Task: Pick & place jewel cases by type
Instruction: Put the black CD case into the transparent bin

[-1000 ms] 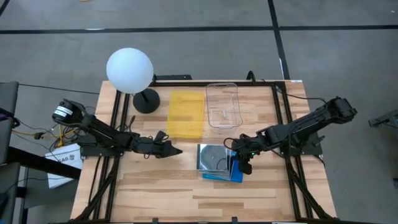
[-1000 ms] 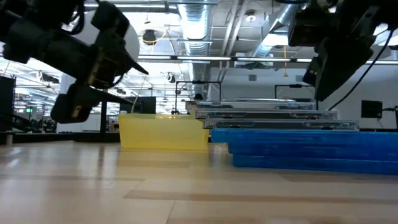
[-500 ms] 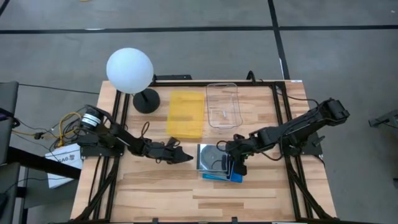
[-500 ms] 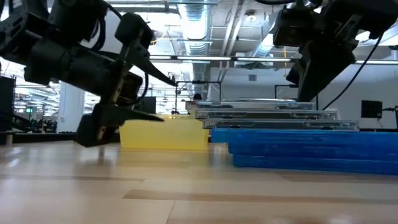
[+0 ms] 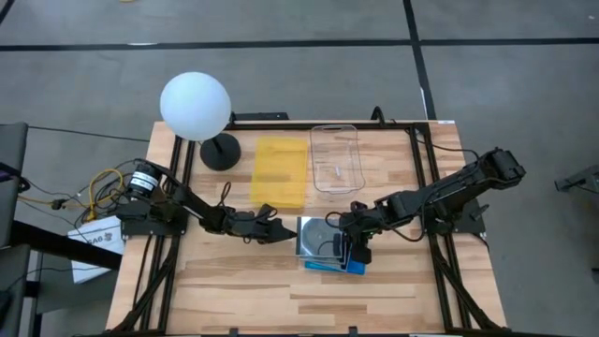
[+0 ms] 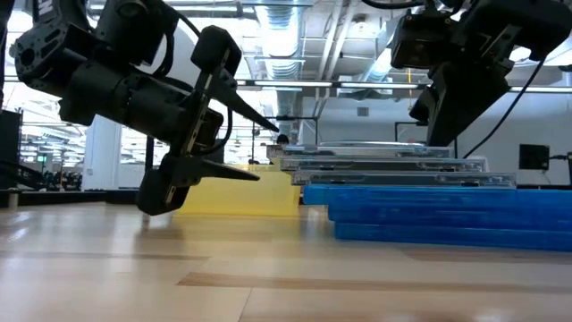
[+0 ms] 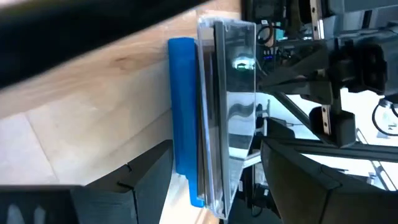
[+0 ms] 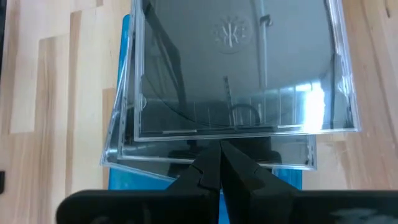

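Stack of jewel cases (image 5: 328,241) is sitting mid-table, clear on blue. Left gripper (image 5: 281,230) is hovering at its left edge, jaws spread, empty. Right gripper (image 8: 216,163) is poised over its right edge, fingers pinched together, empty.

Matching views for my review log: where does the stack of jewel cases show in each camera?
High view: stack of jewel cases at table centre, between both grippers.
Low view: right half, clear cases over blue ones.
Left wrist view: centre, seen edge-on.
Right wrist view: fills the upper frame.
Shared landmark: the blue cases at the bottom of the stack.
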{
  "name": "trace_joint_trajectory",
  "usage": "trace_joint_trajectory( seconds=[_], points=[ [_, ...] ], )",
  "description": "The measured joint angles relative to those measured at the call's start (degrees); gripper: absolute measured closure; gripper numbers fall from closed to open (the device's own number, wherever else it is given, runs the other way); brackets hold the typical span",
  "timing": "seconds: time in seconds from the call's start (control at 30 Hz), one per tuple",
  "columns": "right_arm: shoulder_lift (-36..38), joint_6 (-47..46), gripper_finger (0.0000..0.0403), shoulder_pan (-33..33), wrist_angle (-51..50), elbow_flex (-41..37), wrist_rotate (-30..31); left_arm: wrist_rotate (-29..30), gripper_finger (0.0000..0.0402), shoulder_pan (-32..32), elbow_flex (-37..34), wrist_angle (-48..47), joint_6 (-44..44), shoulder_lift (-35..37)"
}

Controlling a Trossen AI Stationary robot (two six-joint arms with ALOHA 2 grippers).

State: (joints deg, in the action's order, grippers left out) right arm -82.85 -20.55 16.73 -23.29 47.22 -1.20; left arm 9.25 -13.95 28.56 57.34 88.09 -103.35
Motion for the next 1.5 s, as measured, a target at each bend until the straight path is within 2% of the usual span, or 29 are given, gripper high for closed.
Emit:
trace_joint_trajectory(
  seconds=[0.63, 0.87, 1.07, 1.27, 1.5],
  points=[
    [0.0, 1.7, 0.0403, -2.2, -0.2, 0.0, -0.1, 2.7, 0.0166, 0.1, 0.0, -1.2, 1.0, -0.1],
    [0.0, 2.6, 0.0403, -2.3, -0.4, 0.0, -0.2, 2.3, 0.0166, 0.3, 4.1, 0.4, 0.6, -4.8],
    [0.0, 2.7, 0.0403, -2.3, -1.9, 0.0, -0.4, 1.1, 0.0166, 0.8, 5.0, 1.2, -0.3, -5.3],
    [-4.0, 4.0, 0.0403, -1.9, -0.5, 0.4, -4.3, 0.6, 0.0166, 1.4, 5.1, 2.5, -0.3, -5.5],
    [-6.4, 6.7, 0.0403, -1.5, -4.1, 4.5, -3.1, 1.1, 0.0166, 1.4, 5.1, 2.8, -0.1, -5.5]
  ],
)
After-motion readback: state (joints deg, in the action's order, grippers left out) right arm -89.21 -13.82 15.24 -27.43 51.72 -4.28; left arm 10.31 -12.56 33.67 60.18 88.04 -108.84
